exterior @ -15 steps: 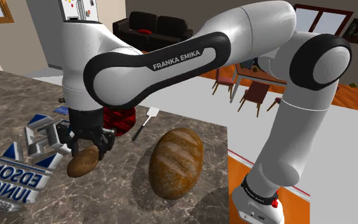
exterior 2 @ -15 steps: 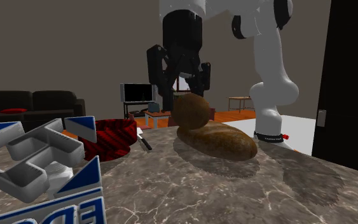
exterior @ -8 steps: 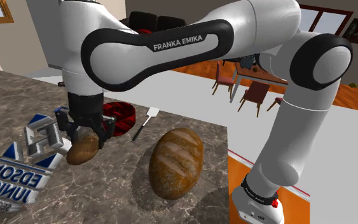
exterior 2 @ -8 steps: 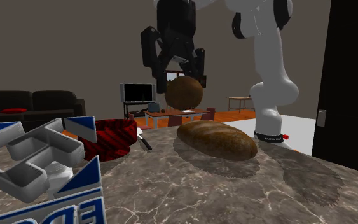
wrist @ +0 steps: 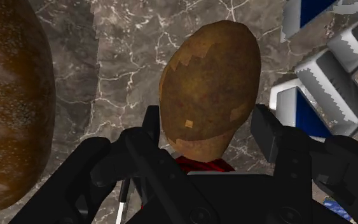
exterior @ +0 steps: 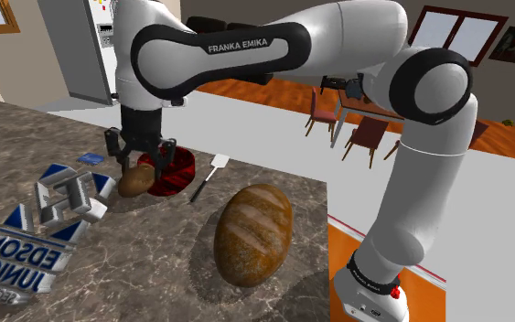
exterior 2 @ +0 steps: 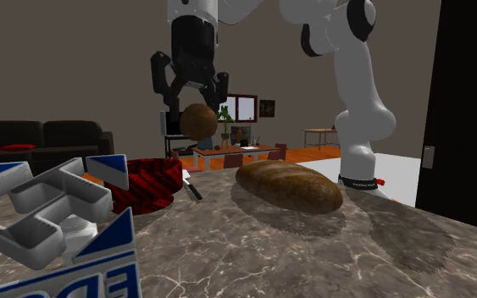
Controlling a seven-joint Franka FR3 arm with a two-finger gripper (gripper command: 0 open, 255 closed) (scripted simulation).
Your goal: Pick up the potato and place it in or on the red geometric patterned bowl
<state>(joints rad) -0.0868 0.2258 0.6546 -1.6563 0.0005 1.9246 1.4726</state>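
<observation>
The dark marbled surface (exterior: 155, 256) ends at a straight edge just beyond the red patterned bowl (exterior: 178, 170) and a white spatula (exterior: 204, 179). Its side edge runs close past a large bread loaf (exterior: 253, 233). Bare marble lies between the loaf and a blue-and-white lettered block (exterior: 49, 206). The pincer (exterior: 139, 166) is clamped on the potato (exterior: 135, 181), its black fingers (wrist: 269, 137) pressing either flank, with the tuber's long end poking out past the tips. In the second exterior view the potato hangs clear of the surface, up and to the right of the bowl.
</observation>
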